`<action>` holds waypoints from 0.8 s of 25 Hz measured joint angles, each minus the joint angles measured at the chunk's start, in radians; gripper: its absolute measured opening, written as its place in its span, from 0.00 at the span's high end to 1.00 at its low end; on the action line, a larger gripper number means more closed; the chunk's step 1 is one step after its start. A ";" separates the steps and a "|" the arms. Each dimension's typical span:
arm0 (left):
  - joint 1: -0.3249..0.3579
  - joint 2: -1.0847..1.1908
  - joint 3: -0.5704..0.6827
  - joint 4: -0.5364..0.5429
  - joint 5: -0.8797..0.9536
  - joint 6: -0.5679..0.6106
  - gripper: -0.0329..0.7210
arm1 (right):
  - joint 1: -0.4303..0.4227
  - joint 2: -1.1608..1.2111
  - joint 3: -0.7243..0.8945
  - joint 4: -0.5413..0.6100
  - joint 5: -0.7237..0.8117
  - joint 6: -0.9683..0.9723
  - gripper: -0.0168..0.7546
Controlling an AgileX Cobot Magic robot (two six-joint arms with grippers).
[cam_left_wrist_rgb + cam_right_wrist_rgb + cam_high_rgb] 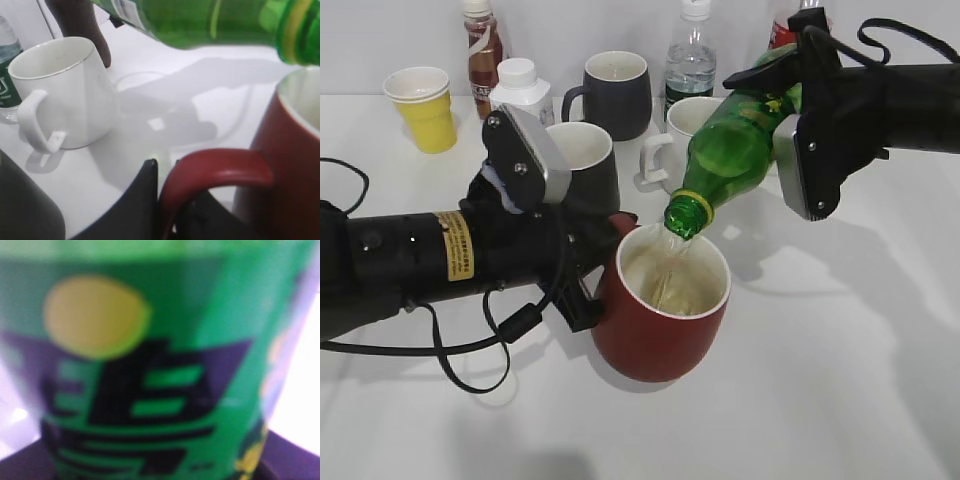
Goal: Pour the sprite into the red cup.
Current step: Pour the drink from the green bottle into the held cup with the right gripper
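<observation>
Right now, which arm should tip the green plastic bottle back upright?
The right gripper: it already holds the green plastic bottle tilted over the red ceramic mug, while the left gripper steadies the mug's handle.

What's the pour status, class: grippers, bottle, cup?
Right gripper shut on sprite, tipped, pouring. Left gripper holds red cup handle. Nothing blocking.

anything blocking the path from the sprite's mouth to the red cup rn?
Nothing visible. The sprite, tilted in the right gripper, has its open mouth just above the red cup rim, and liquid is falling straight in. The left gripper holds the cup's handle, clear of the opening.
</observation>
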 joint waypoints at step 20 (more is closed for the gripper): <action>0.000 0.000 0.000 0.001 0.005 0.000 0.87 | 0.000 0.000 0.000 0.002 -0.001 0.000 0.47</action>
